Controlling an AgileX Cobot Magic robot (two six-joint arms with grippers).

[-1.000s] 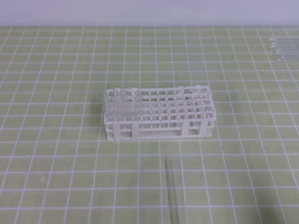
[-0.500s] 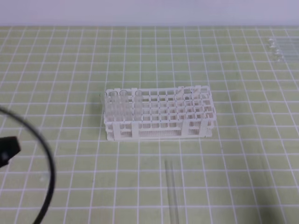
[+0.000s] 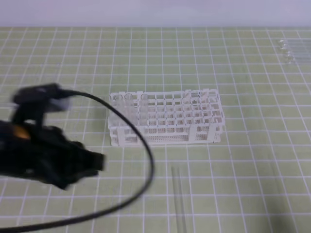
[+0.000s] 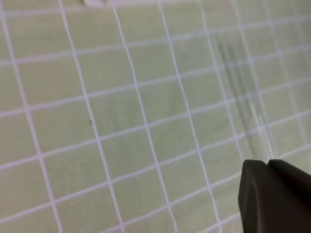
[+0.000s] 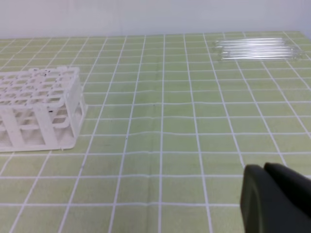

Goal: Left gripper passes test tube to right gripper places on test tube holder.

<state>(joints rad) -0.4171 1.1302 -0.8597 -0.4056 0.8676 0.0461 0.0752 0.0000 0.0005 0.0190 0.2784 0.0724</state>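
The test tube (image 3: 179,199) lies flat on the green grid mat in front of the test tube holder (image 3: 165,116), a white lattice rack at the middle of the mat. My left gripper (image 3: 99,162) reaches in blurred from the left, shut and empty, well left of the tube. In the left wrist view its fingers (image 4: 252,194) are pressed together, with the tube (image 4: 255,121) just ahead of them. My right gripper (image 5: 264,167) is shut and empty, low over the mat, with the holder (image 5: 39,107) far to its left. The exterior view does not show it.
A row of spare glass tubes (image 3: 287,48) lies at the far right back of the mat, also seen from the right wrist (image 5: 257,48). A few clear tubes (image 3: 127,104) stand in the holder's left end. A black cable (image 3: 141,145) loops from the left arm.
The left arm has swept in from the left edge toward the middle; one second ago it was out of view. The tube and holder have not moved.
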